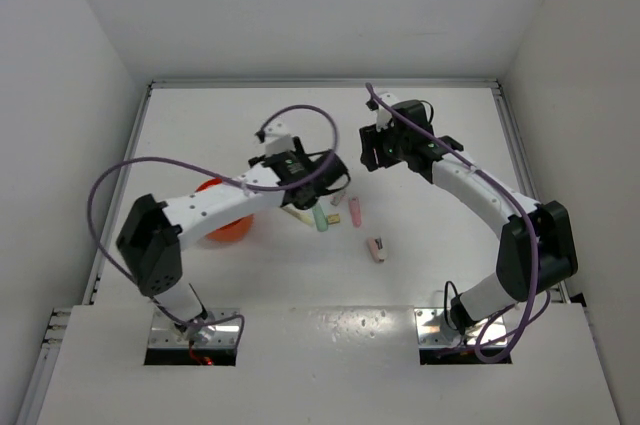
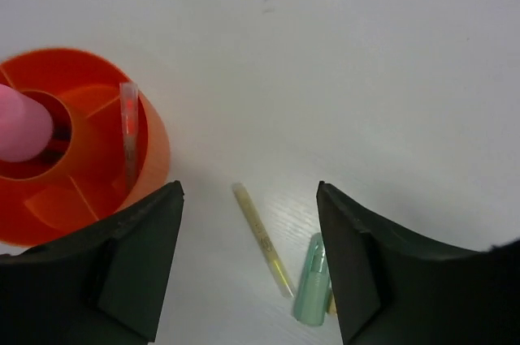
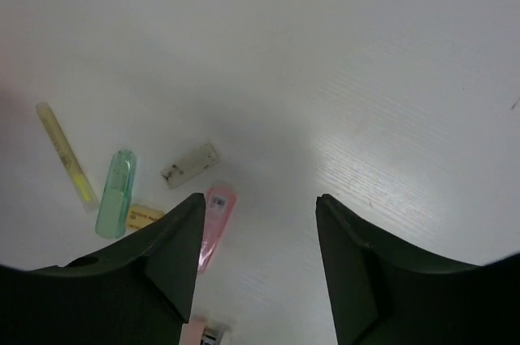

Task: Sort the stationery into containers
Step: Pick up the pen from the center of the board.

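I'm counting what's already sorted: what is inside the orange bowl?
In the orange bowl a pink cylinder stands in the centre cup, and a thin clear stick leans in one side compartment. The near compartments are partly covered by a finger of the left gripper.

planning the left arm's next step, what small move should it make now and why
Probably lower the left gripper onto the thin yellow stick: it lies flat on the table between the open gripper's fingers. The orange bowl sits just beside, already holding a translucent stick and a pink piece.
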Controlling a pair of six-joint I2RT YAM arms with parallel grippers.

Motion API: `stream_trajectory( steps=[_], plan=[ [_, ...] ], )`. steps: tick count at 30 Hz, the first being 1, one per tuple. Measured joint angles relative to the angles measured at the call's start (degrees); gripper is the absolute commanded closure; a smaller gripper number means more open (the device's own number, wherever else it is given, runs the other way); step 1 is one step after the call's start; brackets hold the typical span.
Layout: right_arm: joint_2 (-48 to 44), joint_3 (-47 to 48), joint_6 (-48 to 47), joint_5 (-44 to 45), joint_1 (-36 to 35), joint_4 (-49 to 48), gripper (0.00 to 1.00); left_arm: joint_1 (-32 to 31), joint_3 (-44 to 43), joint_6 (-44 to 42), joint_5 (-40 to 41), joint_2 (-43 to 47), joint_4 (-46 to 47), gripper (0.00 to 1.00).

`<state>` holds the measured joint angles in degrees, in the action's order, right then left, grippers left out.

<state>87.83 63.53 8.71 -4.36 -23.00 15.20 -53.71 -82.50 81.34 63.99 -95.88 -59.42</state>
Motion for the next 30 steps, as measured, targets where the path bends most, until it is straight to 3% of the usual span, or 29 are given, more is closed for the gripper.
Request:
stream_trajectory(
  steps=[3, 4, 5, 9, 17, 30],
  plan=[
    [0.0, 0.0, -0.11, 0.59, 0.0, 0.09, 0.68, 8.31, 10.58, -1.31, -10.82, 6.6, 7.89, 0.29],
    [-0.02, 0.0, -0.26, 0.85, 0.0, 0.09, 0.84, 11.08, 12.7, -1.62, -13.77, 7.54, 9.57, 0.38],
    [-0.02, 0.0, -0.33, 1.16, 0.02, 0.15, 0.87, 12.44, 13.46, -1.75, -15.72, 7.65, 10.56, 0.44],
    [-0.02, 0.0, -0.02, 1.95, 0.33, 0.31, 0.81, 12.79, 13.38, -3.76, -22.8, 5.2, 15.72, 0.57],
    [-0.02, 0.0, -0.07, 2.84, 0.52, 0.28, 0.79, 12.48, 11.85, -4.63, -29.75, -1.42, 19.93, 0.54],
    [-0.02, 0.0, -0.07, 2.82, 1.11, 0.28, 0.77, 12.55, 14.69, -0.57, -33.68, -5.62, 22.03, 0.53]
  ],
)
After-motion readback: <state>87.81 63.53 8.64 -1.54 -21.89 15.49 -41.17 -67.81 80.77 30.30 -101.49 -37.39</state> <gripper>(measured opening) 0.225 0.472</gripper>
